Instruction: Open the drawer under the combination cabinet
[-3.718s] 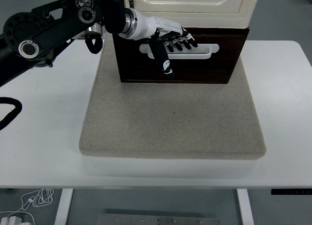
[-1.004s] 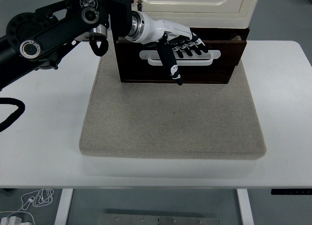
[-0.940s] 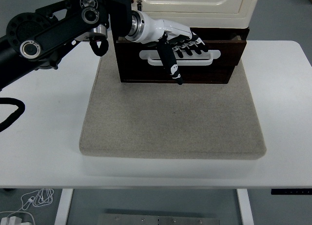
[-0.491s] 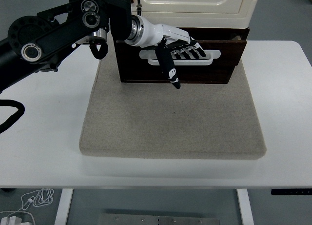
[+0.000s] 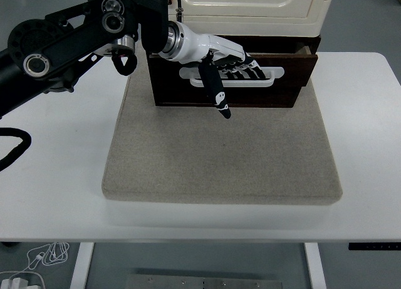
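**Ann:** Dark wood drawer point(image 5: 276, 82) sits at the back of the grey felt mat point(image 5: 219, 157), under the cream cabinet point(image 5: 250, 4), and it's out a little way, with a gap showing at its right corner.

**Ben:** And the left hand point(image 5: 229, 66) has its four fingers point(image 5: 247, 69) hooked into the white slot handle point(image 5: 266, 76), curled round its lip, thumb hanging loose below.

**Ann:** My call: pull straight toward the near edge, level, keeping those fingers deep in the slot so they can't slip out.

**Ben:** Agreed, and any sideways drag could bind the drawer.

**Ann:** Anything in the way?

**Ben:** Nothing on the mat ahead. White table point(image 5: 369, 145) either side, a cable point(image 5: 12, 148) far left, well apart. Right arm isn't showing.
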Motion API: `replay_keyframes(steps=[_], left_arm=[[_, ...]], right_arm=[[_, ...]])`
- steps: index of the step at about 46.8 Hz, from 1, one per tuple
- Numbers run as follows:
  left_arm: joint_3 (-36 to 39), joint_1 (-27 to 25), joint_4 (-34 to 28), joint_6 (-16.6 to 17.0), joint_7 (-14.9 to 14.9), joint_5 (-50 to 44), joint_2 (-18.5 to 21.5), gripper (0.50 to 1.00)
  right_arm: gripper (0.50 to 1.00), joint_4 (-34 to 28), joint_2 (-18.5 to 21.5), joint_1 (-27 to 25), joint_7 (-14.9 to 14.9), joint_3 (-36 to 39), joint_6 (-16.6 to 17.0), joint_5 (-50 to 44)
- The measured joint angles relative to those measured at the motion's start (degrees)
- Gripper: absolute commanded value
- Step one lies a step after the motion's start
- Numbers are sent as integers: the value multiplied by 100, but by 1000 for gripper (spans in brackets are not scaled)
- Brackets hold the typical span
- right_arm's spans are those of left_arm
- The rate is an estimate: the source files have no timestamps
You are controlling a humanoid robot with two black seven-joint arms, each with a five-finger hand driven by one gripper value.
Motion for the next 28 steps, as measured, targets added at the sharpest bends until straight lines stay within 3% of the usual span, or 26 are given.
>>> replay_keyframes(steps=[28], left_arm=[[-63, -57, 2, 5, 12, -184, 32, 1000]], right_arm=[[928, 0, 0, 0, 0, 0, -2, 0]])
